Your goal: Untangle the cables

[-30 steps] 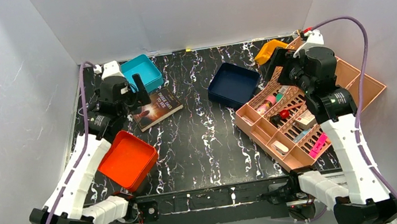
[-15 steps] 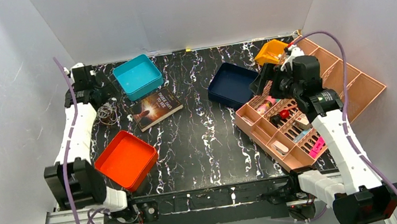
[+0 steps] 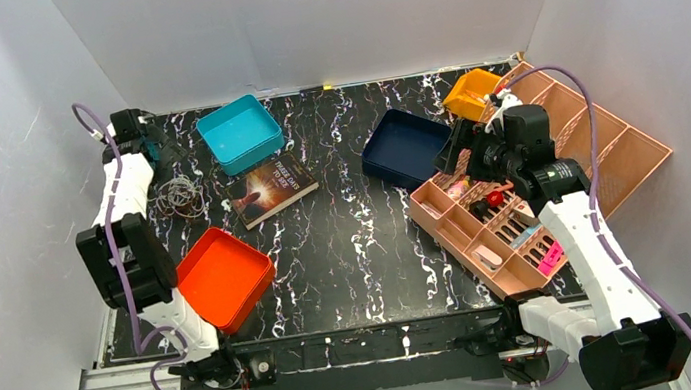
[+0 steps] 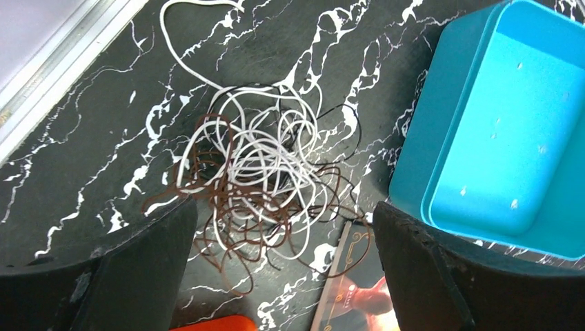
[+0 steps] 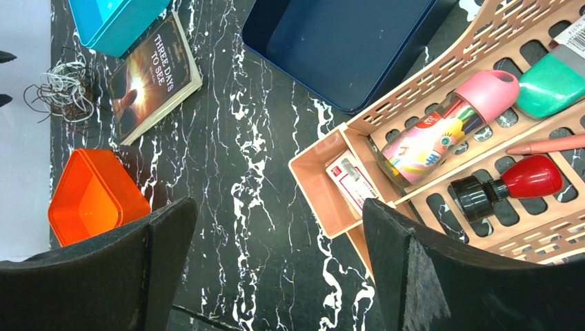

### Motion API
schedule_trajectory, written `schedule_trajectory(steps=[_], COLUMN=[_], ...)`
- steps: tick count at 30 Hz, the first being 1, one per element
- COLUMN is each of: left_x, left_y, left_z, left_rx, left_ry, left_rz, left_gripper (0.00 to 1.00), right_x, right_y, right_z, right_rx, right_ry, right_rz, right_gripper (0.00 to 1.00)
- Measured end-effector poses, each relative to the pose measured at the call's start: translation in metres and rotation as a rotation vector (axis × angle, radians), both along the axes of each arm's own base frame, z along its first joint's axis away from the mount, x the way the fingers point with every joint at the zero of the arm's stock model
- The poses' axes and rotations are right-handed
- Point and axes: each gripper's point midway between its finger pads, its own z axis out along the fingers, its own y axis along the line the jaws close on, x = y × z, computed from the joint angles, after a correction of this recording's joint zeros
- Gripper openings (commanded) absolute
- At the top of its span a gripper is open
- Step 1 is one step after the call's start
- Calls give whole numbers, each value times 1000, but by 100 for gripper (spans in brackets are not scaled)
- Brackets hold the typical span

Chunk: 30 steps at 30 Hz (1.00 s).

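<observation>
The cables lie in one loose tangle of whitish, dark brown and black wire on the black marbled table. In the top view the cables sit at the far left, between the table's left edge and a book. My left gripper hovers just above them, open and holding nothing, with its fingers either side of the tangle's near part. In the top view the left gripper is at the far left corner. My right gripper hangs open and empty by the pink organizer, far from the cables.
A teal bin and a book stand right beside the tangle. An orange bin sits at the near left. A navy tray, a yellow bin and a pink organizer with pens and bottles fill the right.
My left arm has swung from above the book and orange bin to the far left corner, uncovering the tangle. My right arm has shifted slightly nearer and to the left.
</observation>
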Motion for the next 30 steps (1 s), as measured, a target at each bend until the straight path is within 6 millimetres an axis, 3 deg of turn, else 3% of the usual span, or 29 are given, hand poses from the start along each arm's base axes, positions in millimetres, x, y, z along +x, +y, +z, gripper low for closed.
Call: schedule_trajectory(steps=[18, 26, 30], left_x=[16, 16, 14], left_y=[-1, -1, -1], left_z=[-57, -62, -75], left_rx=[-125, -133, -131], left_ry=[95, 103, 132], left_rz=[174, 187, 186], left_gripper=[98, 98, 98], right_x=[-4, -4, -4], right_y=[-2, -2, -2], right_z=[-20, -21, -21], right_rx=[-11, -12, -12], right_ry=[43, 44, 46], right_rz=[-11, -12, -12], right_gripper=[98, 98, 98])
